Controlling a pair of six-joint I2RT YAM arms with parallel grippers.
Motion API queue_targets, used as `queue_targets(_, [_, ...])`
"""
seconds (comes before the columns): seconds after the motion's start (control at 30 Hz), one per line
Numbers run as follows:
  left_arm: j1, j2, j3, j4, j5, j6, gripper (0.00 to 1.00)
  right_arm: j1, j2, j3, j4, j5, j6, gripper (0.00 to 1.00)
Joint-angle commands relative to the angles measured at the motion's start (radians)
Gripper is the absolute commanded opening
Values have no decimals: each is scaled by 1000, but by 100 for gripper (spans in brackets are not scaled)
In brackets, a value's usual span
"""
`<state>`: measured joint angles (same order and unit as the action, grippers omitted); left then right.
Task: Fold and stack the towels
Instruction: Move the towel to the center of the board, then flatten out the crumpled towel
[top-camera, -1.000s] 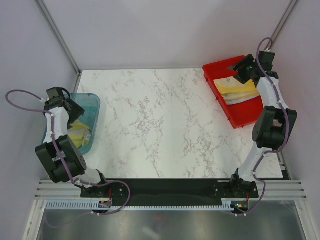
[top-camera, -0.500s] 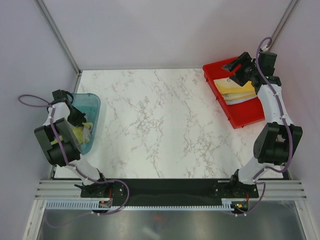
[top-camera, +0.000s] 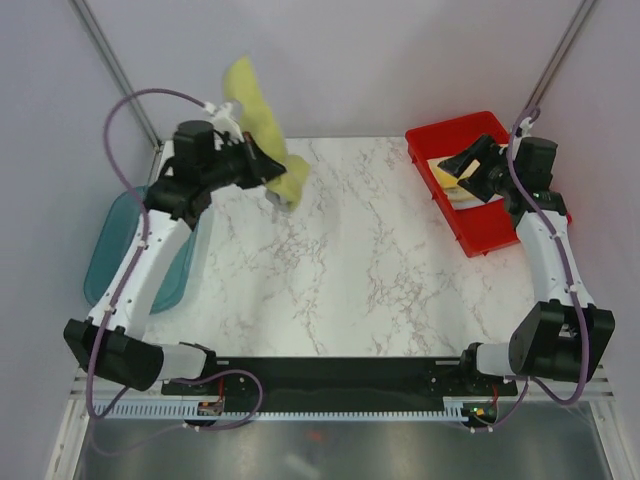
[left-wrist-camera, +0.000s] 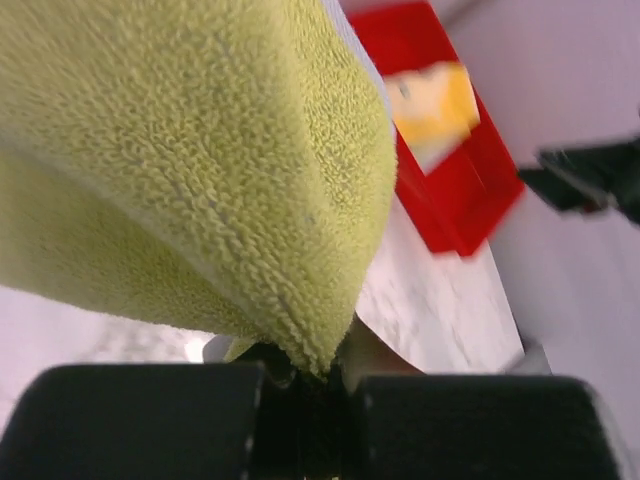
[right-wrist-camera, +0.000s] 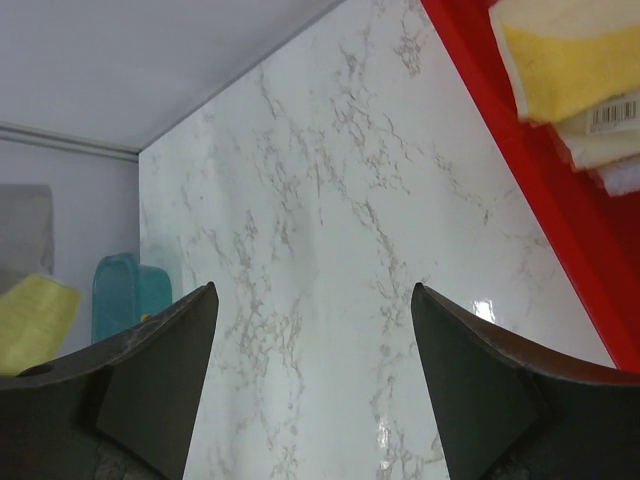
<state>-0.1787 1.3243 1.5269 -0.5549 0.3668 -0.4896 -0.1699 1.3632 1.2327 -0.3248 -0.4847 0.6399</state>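
A yellow-green towel hangs in the air above the table's back left. My left gripper is shut on its edge. In the left wrist view the towel fills most of the picture and is pinched between the closed jaws of my left gripper. Folded yellow and white towels lie stacked in the red tray at the back right. My right gripper hovers over the tray's left part. In its own view the right gripper is open and empty over the marble, with the stacked towels at the upper right.
A translucent teal tub sits at the table's left edge, partly behind my left arm. The tray's red rim runs along the right of the right wrist view. The white marble tabletop lies between tub and tray.
My left gripper shut on the yellow-green towel inside the teal tub and lifted it up and right over the table's back left. My right gripper opened wider above the tray.
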Motion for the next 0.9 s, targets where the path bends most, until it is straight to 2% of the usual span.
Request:
queue_targets(0.0, [-161,44,-213,133,194,-70,5,7,-21,-64,3,4,-49,86])
queue_targets(0.03, [-235,49,-262,239,231,-88,9,12,-30,-90,-2,11,-65,85])
queue_targets(0.17, [-315,139,-431,312,218,-101,32,68,-49,-142,-49,92,-101,87])
queue_targets(0.23, [-314,179,-451,290,190,-87,36,107,-56,-173,-62,153,-132,87])
queue_targets(0.27, [-314,181,-450,244,166,-54,42,151,-55,-177,-75,188,-172,87])
queue_targets(0.33, [-312,159,-438,190,35,-35,51,200,-39,-202,-108,248,-195,88])
queue_targets(0.4, [-311,148,-416,115,-43,-4,60,222,-24,-229,-68,248,-192,85])
queue_targets(0.47, [-311,148,-401,63,-143,9,64,282,-7,-254,-24,253,-181,83])
queue_targets(0.67, [-308,179,-429,43,-258,6,68,475,174,-168,44,339,-174,79])
queue_targets(0.8, [-213,272,-373,46,-302,-18,66,500,425,11,76,351,-186,71])
queue_targets(0.87, [-182,302,-340,75,-325,-21,65,500,499,74,85,356,-219,69])
